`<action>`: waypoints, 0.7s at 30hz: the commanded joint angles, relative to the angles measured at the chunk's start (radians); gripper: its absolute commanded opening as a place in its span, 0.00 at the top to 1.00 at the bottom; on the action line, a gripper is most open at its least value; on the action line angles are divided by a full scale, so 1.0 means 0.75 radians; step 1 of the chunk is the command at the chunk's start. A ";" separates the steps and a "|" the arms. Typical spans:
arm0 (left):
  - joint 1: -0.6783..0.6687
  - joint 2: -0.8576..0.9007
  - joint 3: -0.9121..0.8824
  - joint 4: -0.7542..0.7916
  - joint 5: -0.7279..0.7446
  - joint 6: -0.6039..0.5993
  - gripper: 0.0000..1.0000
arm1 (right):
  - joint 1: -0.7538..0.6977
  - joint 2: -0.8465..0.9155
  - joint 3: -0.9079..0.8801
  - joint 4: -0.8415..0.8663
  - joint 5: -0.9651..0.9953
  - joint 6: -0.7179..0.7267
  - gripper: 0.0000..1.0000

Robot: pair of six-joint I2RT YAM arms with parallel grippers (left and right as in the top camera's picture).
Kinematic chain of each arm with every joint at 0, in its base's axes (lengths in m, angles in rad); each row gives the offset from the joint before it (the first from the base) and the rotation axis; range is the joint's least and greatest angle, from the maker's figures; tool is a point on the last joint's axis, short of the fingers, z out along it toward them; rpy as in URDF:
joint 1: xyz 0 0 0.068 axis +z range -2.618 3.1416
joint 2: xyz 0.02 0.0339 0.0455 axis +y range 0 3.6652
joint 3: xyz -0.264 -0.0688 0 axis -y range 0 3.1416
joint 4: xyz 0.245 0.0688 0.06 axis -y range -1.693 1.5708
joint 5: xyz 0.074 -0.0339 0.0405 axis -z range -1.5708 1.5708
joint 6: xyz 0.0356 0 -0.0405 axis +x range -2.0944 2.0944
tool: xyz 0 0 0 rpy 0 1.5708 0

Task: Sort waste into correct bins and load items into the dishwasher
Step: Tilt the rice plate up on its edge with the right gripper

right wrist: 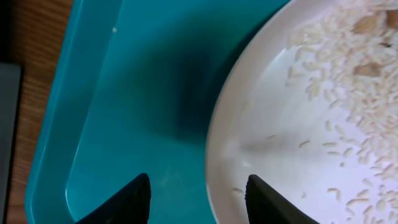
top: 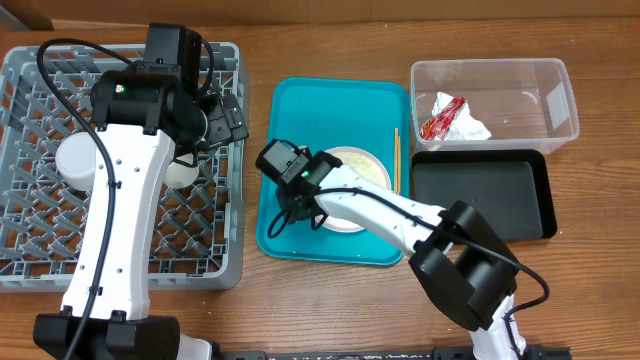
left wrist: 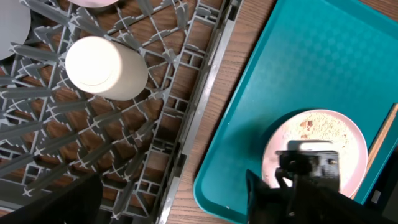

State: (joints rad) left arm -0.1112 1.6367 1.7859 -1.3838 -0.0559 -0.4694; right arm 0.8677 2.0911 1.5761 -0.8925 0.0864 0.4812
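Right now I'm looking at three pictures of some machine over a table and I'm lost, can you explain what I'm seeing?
These are two white robot arms at a wooden table, each ending in a two-finger gripper. The wide picture looks down from above; the other two come from a camera on each wrist. On the left stands a grey dish rack with a white cup in it; the left gripper hangs open near its edge. In the middle, a teal tray carries a plate of rice grains and chopsticks. The right gripper is open, fingers either side of the plate's rim, holding nothing. On the right, a clear tub holds a red wrapper and a tissue, next to a black tray.
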 commanded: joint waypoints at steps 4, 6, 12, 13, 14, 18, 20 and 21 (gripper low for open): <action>-0.001 0.009 0.009 0.001 0.006 -0.018 0.00 | 0.014 0.038 -0.008 0.011 -0.018 -0.048 0.54; -0.001 0.009 0.009 0.001 0.005 -0.018 0.00 | 0.014 0.067 -0.008 0.016 -0.011 -0.049 0.54; -0.001 0.009 0.009 0.001 0.006 -0.018 0.00 | 0.014 0.141 -0.008 0.011 0.069 -0.049 0.60; -0.001 0.009 0.009 0.001 0.006 -0.018 0.00 | 0.014 0.144 -0.008 0.011 0.069 -0.049 0.61; -0.001 0.009 0.009 0.001 0.006 -0.018 0.00 | 0.014 0.147 -0.008 0.010 0.069 -0.049 0.63; -0.001 0.009 0.009 0.001 0.006 -0.018 0.00 | 0.015 0.148 -0.008 0.011 0.068 -0.049 0.76; -0.001 0.009 0.009 0.001 0.006 -0.018 0.00 | 0.015 0.148 -0.008 0.010 0.068 -0.049 0.87; -0.001 0.009 0.009 0.001 0.006 -0.018 0.00 | 0.015 0.148 -0.008 0.010 0.068 -0.048 0.92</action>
State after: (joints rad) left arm -0.1112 1.6367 1.7859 -1.3838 -0.0559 -0.4698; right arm 0.8783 2.1582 1.5784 -0.8845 0.1429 0.4416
